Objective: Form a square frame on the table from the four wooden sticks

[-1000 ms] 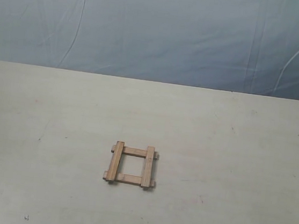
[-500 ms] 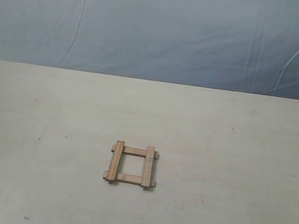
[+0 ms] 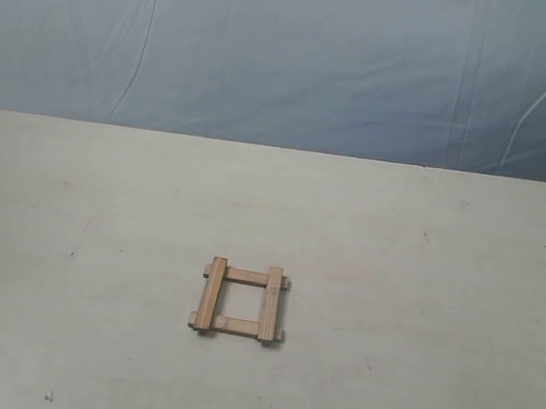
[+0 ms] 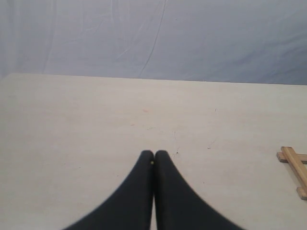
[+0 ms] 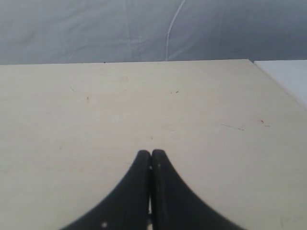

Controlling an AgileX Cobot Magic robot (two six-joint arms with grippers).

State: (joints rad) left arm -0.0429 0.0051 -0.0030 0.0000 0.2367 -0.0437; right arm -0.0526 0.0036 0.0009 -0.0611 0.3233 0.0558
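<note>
The four wooden sticks lie as a small square frame (image 3: pixel 239 300) on the pale table (image 3: pixel 419 310), two slats on top of the other two, their ends sticking out at the corners. No arm shows in the exterior view. A corner of the frame (image 4: pixel 294 163) appears at the edge of the left wrist view, well away from my left gripper (image 4: pixel 154 153), which is shut with nothing in it. My right gripper (image 5: pixel 151 153) is likewise shut and empty over bare table (image 5: pixel 216 105); the frame is out of its view.
A blue-grey backdrop sheet (image 3: pixel 290 53) hangs behind the table's far edge. In the right wrist view the table's side edge (image 5: pixel 280 91) runs close by, with a white surface (image 5: pixel 288 72) beyond it.
</note>
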